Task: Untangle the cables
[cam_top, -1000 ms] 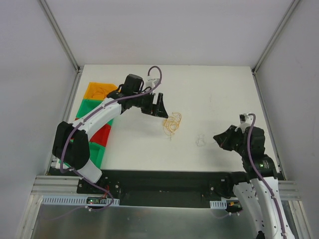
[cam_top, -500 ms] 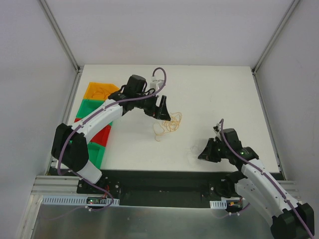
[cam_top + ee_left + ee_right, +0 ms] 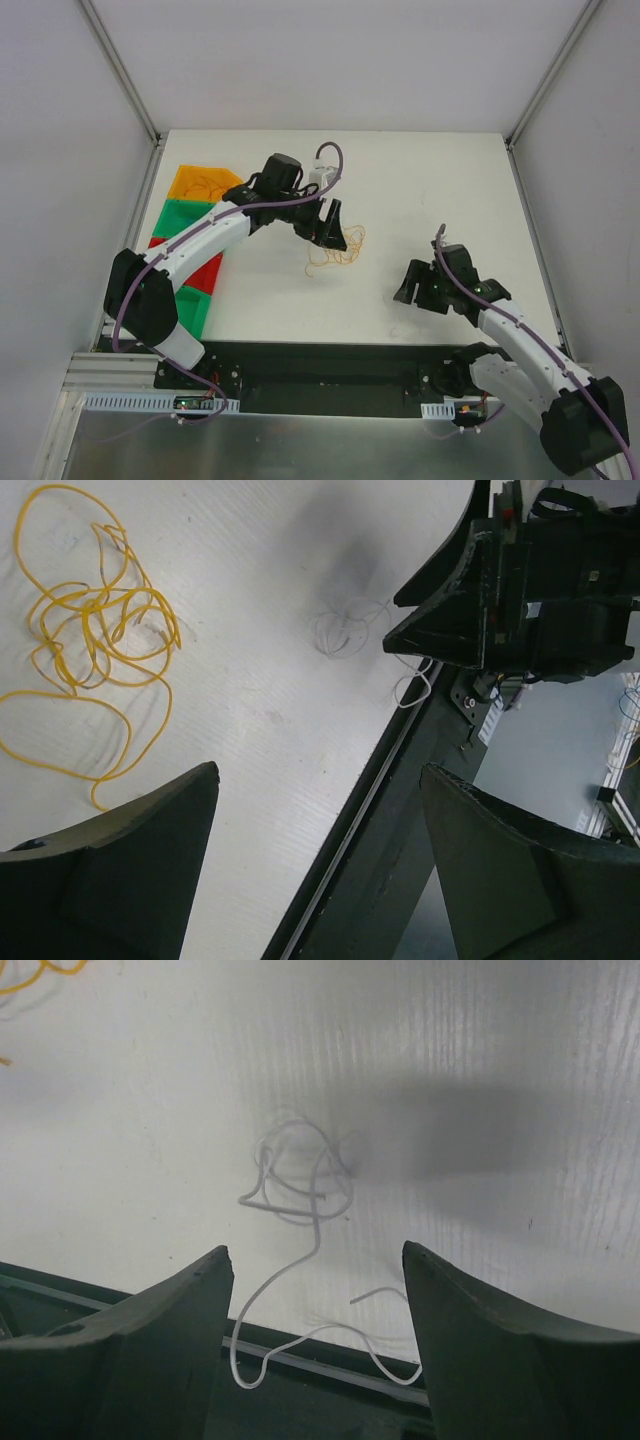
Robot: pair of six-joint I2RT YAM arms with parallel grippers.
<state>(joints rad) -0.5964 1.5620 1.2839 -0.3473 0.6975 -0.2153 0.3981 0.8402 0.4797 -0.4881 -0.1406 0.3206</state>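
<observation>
Well left of the yellow cable tangle [image 3: 100, 615]: coloured bins [image 3: 185, 215]. Just beside the tangle: left gripper [image 3: 318, 770], jaws spread wide, holding nothing. Well right of the tangle: thin white cable [image 3: 300, 1185], loose on the table [image 3: 480, 1080], between the parted, empty jaws of the right gripper [image 3: 315, 1250].

Robotics lab cell: white panel walls [image 3: 320, 60] (aluminium-framed) enclose the table [image 3: 440, 190].

No text, brand, number or sign could be read in any view; a couple of small pale stickers [image 3: 531, 608] sat on the black housing [image 3: 570, 630] behind the right gripper [image 3: 391, 621]; they were too small and blurred to make out.
</observation>
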